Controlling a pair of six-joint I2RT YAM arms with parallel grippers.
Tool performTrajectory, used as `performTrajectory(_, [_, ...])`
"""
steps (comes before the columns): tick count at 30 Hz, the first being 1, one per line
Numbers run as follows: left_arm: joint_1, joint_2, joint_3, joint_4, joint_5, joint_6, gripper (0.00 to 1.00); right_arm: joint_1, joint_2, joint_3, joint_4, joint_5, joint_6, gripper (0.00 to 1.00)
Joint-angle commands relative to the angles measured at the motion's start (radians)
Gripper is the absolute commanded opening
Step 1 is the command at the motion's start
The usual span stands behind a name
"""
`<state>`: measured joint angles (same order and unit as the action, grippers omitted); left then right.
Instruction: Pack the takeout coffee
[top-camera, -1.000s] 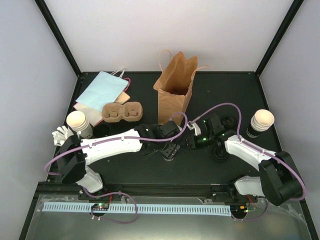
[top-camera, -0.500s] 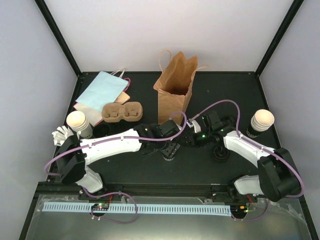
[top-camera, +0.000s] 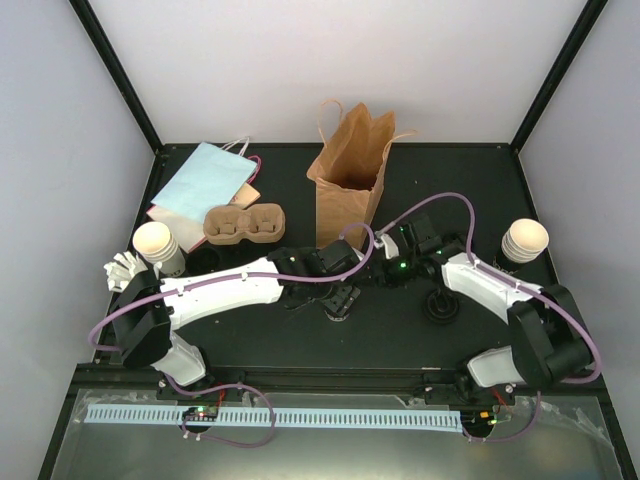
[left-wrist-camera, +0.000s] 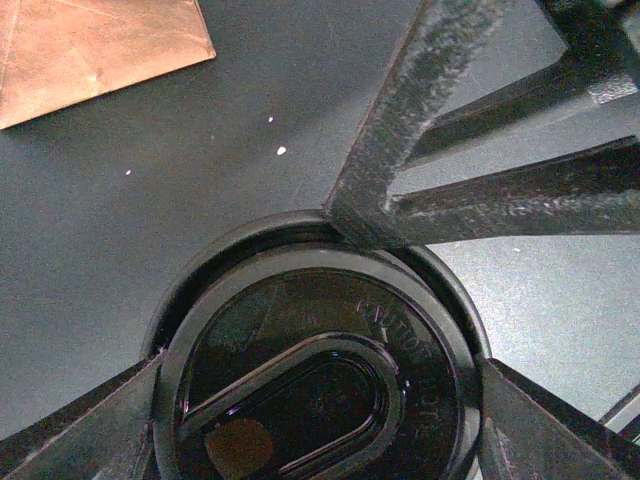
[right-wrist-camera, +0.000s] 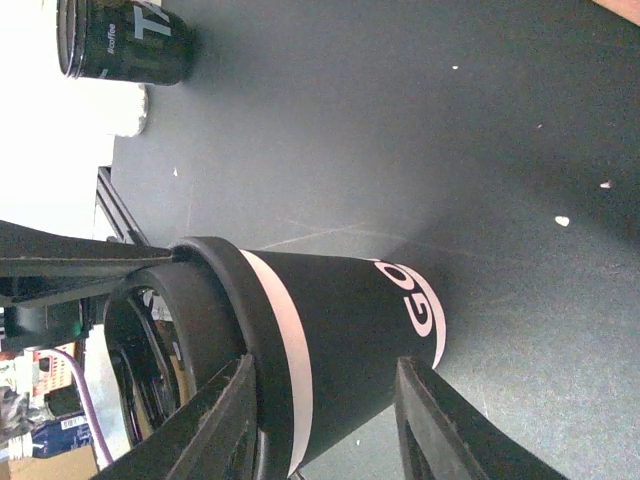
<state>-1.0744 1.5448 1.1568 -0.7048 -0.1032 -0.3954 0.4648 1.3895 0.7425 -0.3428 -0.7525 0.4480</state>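
Observation:
A black paper cup with a white band and a black lid stands on the table mid-front. In the top view it is mostly hidden under my left gripper. The left gripper comes from above, with its fingers tight against both sides of the lid. My right gripper comes from the side and is open, with one fingertip at the lid's rim; it also shows in the top view. The brown bag stands open behind them.
Open cup stacks stand at the left and right. A loose black lid lies under the right arm. A cardboard cup carrier, a flat pale-blue bag and white napkins are at the left.
The right wrist has shifted slightly toward the far side. The left arm and the cup have hardly moved.

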Motion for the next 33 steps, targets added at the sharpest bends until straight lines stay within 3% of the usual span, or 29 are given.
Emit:
performTrajectory(1, [-0.012,0.075,-0.051,-0.027,0.148,0.014,0.80,-0.002,0.044,0.027,0.025,0.040,-0.014,0.39])
performTrajectory(18, [-0.015,0.090,-0.058,-0.012,0.158,0.021,0.80,0.060,0.165,0.048,0.103,0.015,-0.002,0.40])
performTrajectory(33, [-0.020,0.112,-0.055,-0.015,0.146,0.021,0.80,0.100,0.195,-0.063,0.194,0.000,0.011,0.41])
